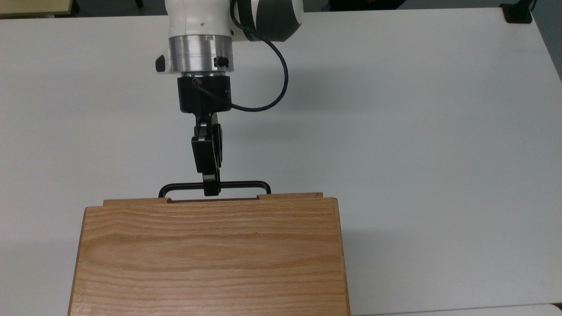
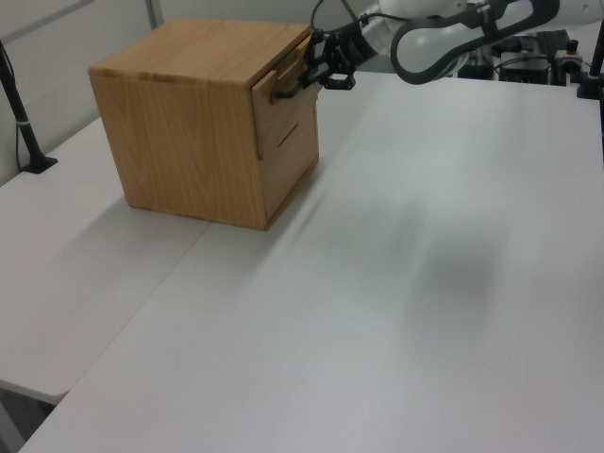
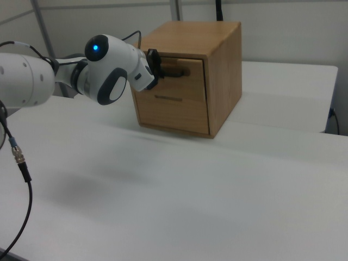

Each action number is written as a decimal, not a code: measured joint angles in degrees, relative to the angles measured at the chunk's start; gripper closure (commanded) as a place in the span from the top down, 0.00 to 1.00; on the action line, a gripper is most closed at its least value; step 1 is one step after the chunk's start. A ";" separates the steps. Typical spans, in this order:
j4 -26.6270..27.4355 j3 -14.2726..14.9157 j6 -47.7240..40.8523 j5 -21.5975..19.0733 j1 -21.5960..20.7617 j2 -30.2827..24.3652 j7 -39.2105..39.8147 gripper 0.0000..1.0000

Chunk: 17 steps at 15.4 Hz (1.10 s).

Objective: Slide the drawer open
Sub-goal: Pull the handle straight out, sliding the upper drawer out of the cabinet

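Gripper (image 1: 211, 189): we see its jaws clenched on the handle (image 1: 239, 184).
Drawer (image 1: 290, 195): slightly out at the cabinet's (image 1: 210, 259) 12 o'clock edge.

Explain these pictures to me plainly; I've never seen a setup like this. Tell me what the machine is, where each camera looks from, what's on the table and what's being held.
The white machine is a robot arm ending in a two-finger gripper. One camera looks straight down; the left and right views look across the white table from opposite sides. On the table stands an oak cabinet. The gripper is shut on the thin black handle of its upper drawer, which sticks out a little from the cabinet's front. A lower drawer sits flush.
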<state>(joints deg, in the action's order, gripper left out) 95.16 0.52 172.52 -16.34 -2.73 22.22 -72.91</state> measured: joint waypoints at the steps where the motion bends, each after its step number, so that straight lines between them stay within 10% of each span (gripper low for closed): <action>1: 1.42 0.00 0.02 0.00 0.00 -1.07 0.00 0.00; 17: 26.32 -0.03 0.33 0.00 0.09 -20.97 0.00 0.00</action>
<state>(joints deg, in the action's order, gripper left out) 121.48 0.49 172.84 -16.34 -2.64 1.25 -72.90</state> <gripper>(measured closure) 0.837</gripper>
